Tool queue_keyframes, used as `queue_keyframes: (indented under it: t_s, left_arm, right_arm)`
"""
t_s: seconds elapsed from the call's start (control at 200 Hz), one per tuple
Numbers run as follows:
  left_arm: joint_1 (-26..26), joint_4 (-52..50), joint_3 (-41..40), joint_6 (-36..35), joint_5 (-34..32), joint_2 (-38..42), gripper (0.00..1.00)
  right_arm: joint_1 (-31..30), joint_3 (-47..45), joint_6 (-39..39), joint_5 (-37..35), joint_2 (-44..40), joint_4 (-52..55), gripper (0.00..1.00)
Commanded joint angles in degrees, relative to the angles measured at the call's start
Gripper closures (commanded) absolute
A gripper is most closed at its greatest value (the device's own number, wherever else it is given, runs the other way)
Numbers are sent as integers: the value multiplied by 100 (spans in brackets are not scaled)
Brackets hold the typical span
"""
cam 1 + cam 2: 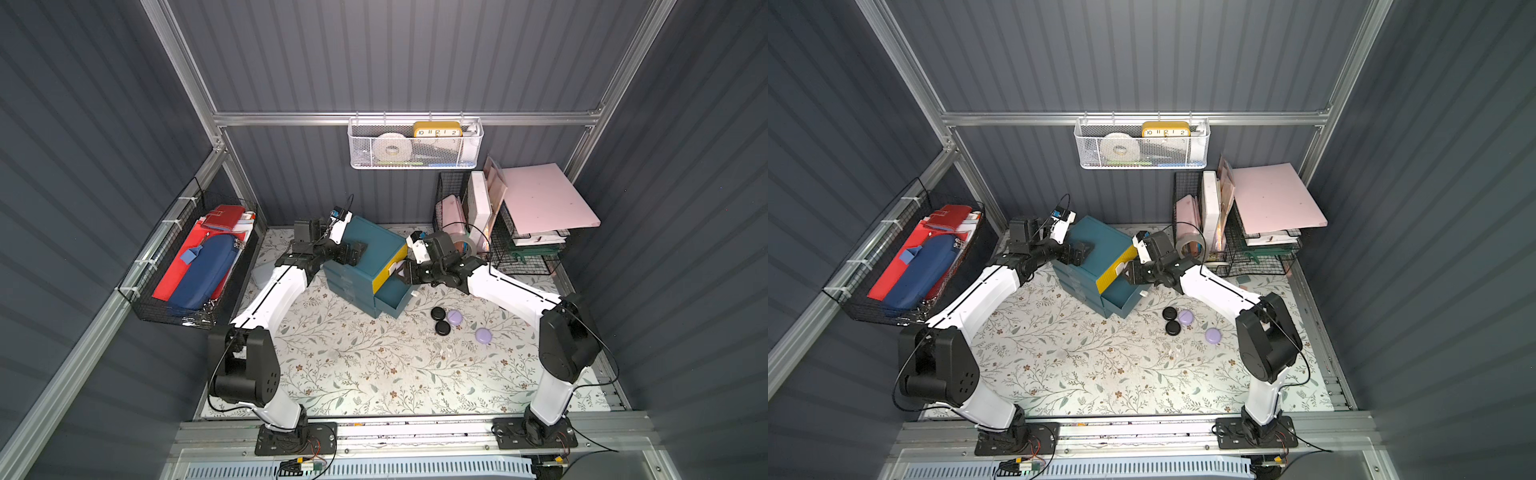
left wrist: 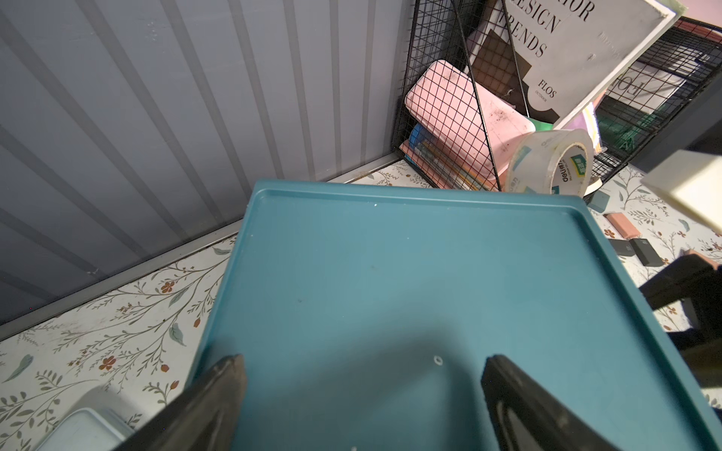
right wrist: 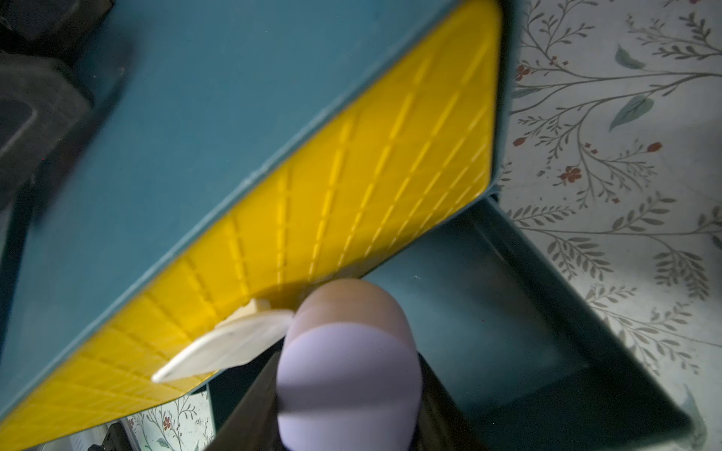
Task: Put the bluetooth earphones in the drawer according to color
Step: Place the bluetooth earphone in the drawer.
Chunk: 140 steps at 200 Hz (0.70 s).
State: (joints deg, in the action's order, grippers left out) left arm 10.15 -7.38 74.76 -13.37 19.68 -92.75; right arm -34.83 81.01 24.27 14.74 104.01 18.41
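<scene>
**Lavender case** [image 3: 347, 371], an earphone case, clamped between the fingers of the right claw [image 1: 402, 274]. Poised above the open drawer [image 3: 508, 304], close under the yellow drawer [image 3: 351, 195] and just beside its white handle [image 3: 226, 347].

**Open drawer:** teal, pulled out toward 4 o'clock from the cabinet [image 2: 390, 293] in both top views. No contents discernible.

**Left claw** [image 2: 363, 371]: spread wide and empty over the cabinet top, on its 9 o'clock side. Contact not certain.

**Loose on the table** [image 1: 353, 361], at 4 o'clock from the cabinet: two black cases [image 1: 437, 313] and two more lavender cases [image 1: 483, 335].

**Likely faults:**
- a knock against the handle or yellow front, from the tight clearance;
- a bounce or roll over the low drawer wall, from too high a release of a smooth rounded case;
- a cabinet shift, if not braced.
</scene>
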Motion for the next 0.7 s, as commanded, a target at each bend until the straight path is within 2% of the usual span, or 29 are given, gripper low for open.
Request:
queue_keyframes:
  t_s: [0.0,0.42,0.695]
  left_arm:
    - [13,-1090,-230,238,-116,-323,1]
    - [13,-1095,-225,230,-124,-287,1]
    - [13,-1095,-226,225,-134,-296,1]
  right_arm:
    - [-91,143,25,84,91,-156,53]
    - [-87,117,-20,2,58,-67,26]
    - [-90,99,-61,-363,-86,-54,22]
